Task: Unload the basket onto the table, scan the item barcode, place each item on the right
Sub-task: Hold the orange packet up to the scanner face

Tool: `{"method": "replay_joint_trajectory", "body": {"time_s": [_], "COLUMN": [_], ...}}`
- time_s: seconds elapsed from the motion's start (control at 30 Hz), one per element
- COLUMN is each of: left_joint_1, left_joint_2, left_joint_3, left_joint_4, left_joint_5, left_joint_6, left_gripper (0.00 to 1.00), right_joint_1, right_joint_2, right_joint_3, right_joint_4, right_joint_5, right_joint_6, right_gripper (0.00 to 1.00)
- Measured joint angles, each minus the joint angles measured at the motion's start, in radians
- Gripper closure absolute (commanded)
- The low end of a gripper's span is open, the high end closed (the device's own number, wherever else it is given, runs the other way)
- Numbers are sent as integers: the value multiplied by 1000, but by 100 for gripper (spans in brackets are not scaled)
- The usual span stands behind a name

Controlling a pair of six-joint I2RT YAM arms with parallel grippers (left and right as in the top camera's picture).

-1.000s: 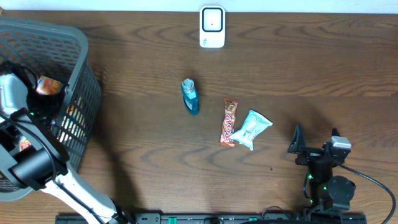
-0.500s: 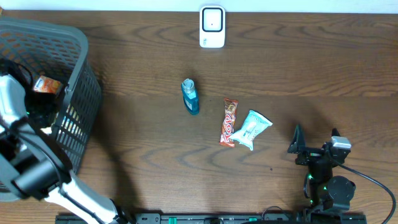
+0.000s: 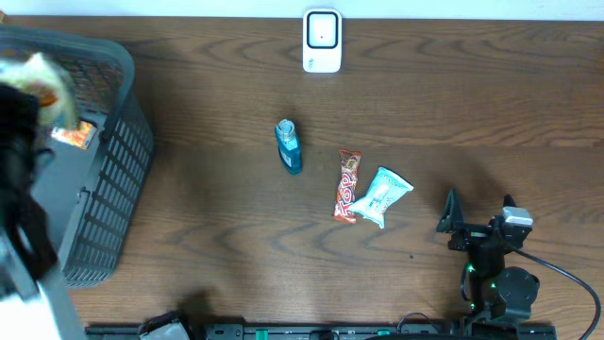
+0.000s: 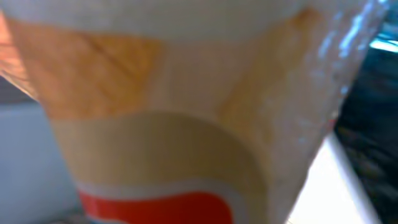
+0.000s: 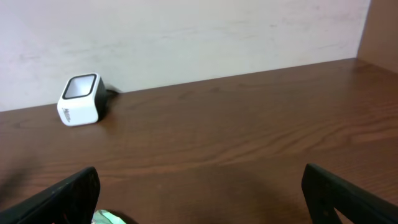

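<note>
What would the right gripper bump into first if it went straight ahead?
Nothing nearby: the right gripper faces bare brown wooden table, then probably the pale wall. The white boxy scanner sits left of that line.

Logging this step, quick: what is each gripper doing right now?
Left gripper: closed, holding an orange and cream packet.
Right gripper: open, holding nothing.
</note>
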Motion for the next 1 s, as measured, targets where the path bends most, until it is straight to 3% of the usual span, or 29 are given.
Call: {"method": "replay_joint_trajectory", "body": {"time_s": [0.23, 0.4, 0.63, 0.8, 1.0], "left_joint_1": [-389, -636, -931, -1045, -1043], "left_joint_2": [-16, 164, 476, 597, 702], "left_joint_3": [2, 2, -15, -18, -18], "left_joint_4": [200, 298, 344, 343, 304], "left_joint_5": [-3, -8, -4, -25, -71], "left_joint_6": [92, 219, 499, 608, 629], "left_gripper": [93, 93, 92, 92, 92], "right_joint_1": [0, 0, 0, 0, 0], "right_joint_2": [0, 0, 0, 0, 0], "right_joint_3": [0, 0, 0, 0, 0], "right_joint_4": [0, 0, 0, 0, 0], "right_joint_5": [0, 0, 0, 0, 0], "right_joint_6": [0, 0, 0, 0, 0], "right_gripper": [1, 1, 1, 1, 1]}}
